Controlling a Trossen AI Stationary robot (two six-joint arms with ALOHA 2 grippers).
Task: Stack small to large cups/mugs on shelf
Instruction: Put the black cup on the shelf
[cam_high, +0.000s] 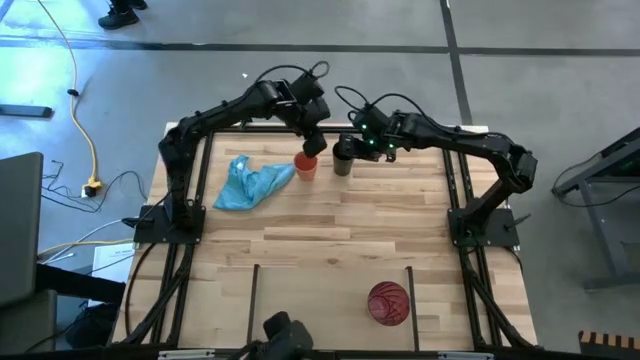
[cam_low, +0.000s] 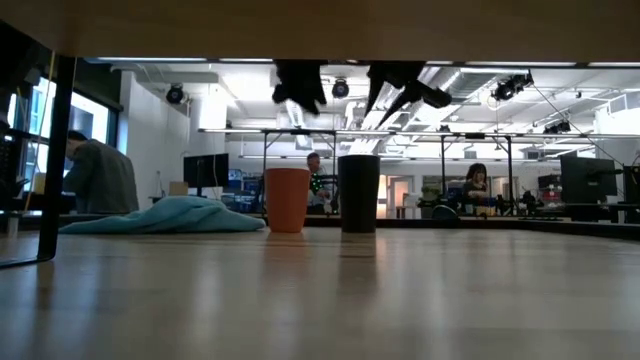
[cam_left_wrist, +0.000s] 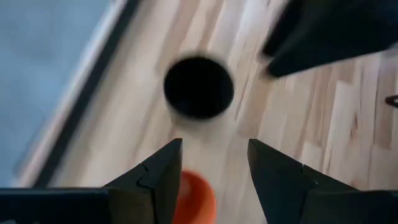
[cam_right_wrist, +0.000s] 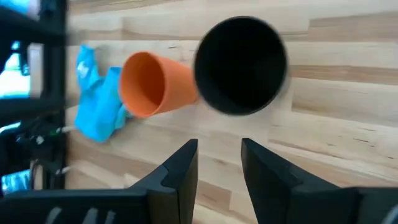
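The small orange cup (cam_high: 305, 166) (cam_low: 287, 200) and the black cup (cam_high: 343, 157) (cam_low: 358, 193) stand upright side by side near the table's far edge. My left gripper (cam_high: 313, 140) (cam_low: 300, 88) hovers open above the orange cup (cam_left_wrist: 196, 198), which shows low between its fingers, with the black cup (cam_left_wrist: 199, 87) beyond. My right gripper (cam_high: 352, 143) (cam_low: 403, 90) hovers open above the black cup (cam_right_wrist: 241, 65), with the orange cup (cam_right_wrist: 152, 84) beside it. The red-pink cup (cam_high: 388, 302) stands on the shelf (cam_high: 320, 300) near the table's near edge.
A light-blue cloth (cam_high: 250, 183) (cam_low: 170, 215) (cam_right_wrist: 96, 109) lies crumpled left of the orange cup. Two thin black bars (cam_high: 257, 290) (cam_high: 410, 290) mark off the shelf. Bare wood (cam_high: 340, 230) lies between the far cups and the shelf. People show in the room behind.
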